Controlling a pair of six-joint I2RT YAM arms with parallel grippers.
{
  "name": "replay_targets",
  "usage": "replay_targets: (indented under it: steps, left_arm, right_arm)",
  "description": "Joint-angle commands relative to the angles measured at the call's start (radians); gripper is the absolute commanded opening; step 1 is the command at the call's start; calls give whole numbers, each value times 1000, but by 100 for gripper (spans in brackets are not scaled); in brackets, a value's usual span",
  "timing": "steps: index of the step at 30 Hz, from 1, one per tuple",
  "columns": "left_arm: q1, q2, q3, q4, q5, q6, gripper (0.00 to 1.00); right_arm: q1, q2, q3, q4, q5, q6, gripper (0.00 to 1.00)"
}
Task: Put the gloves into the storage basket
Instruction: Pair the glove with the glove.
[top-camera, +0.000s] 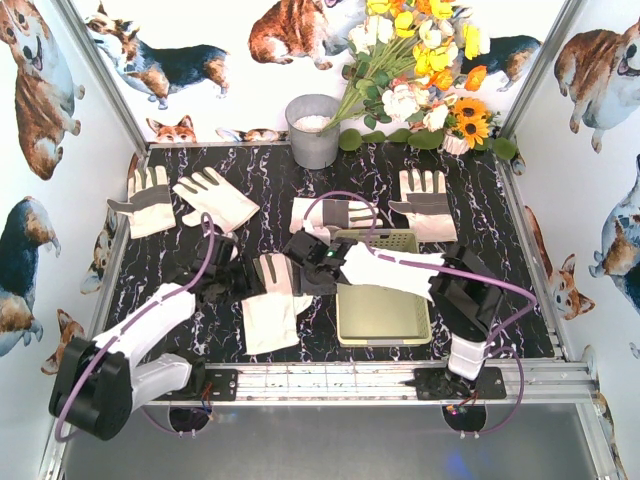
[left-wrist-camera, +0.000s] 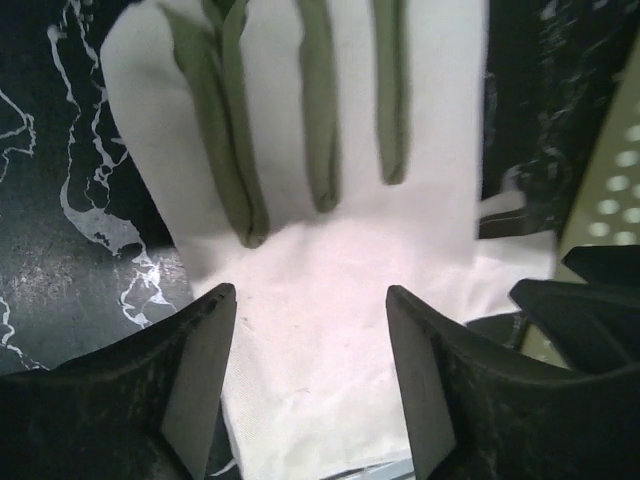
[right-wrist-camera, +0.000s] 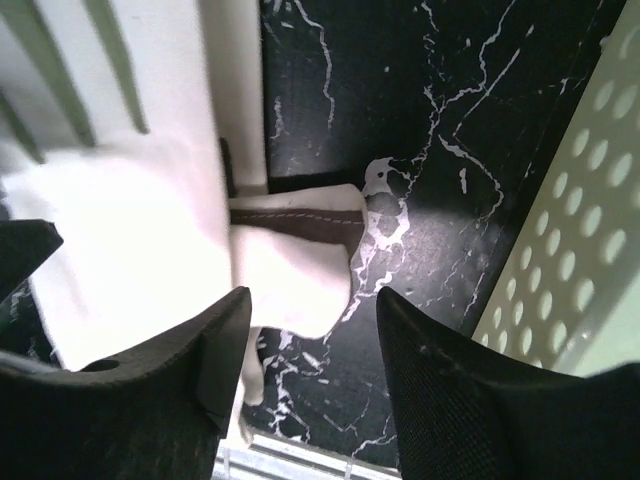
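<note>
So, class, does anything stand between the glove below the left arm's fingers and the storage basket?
Yes. The right arm's fingers sit beside that glove, on its basket side, and the right forearm lies across the storage basket's far half. The table strip between shows nothing else but a pale piece of glove.

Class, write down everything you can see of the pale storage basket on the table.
The storage basket is a shallow rectangular tray of pale yellow-green plastic, its low walls pierced with rows of small holes. It sits flat on the black marbled table, right of centre. The floor that shows is bare. The right arm reaches across above its far part. A glove lies at its far rim; whether they touch cannot be told.
</note>
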Motion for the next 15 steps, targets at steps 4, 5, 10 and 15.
replay_targets:
  steps: [4,5,10,15]
  left_arm:
    - [11,-94,142,-197,-28,24,68]
    - [14,-102,148,-217,-33,23,70]
    - [52,-106,131,-270,-31,15,74]
    - [128,-84,99,-263,-12,15,74]
  right_arm:
    - [-2,-171,-4,42,-87,-12,68]
    - [-2,-180,-19,57,-111,-7,73]
    - [-2,-170,-26,90,-183,9,89]
    - [-22,-122,-11,93,-207,23,94]
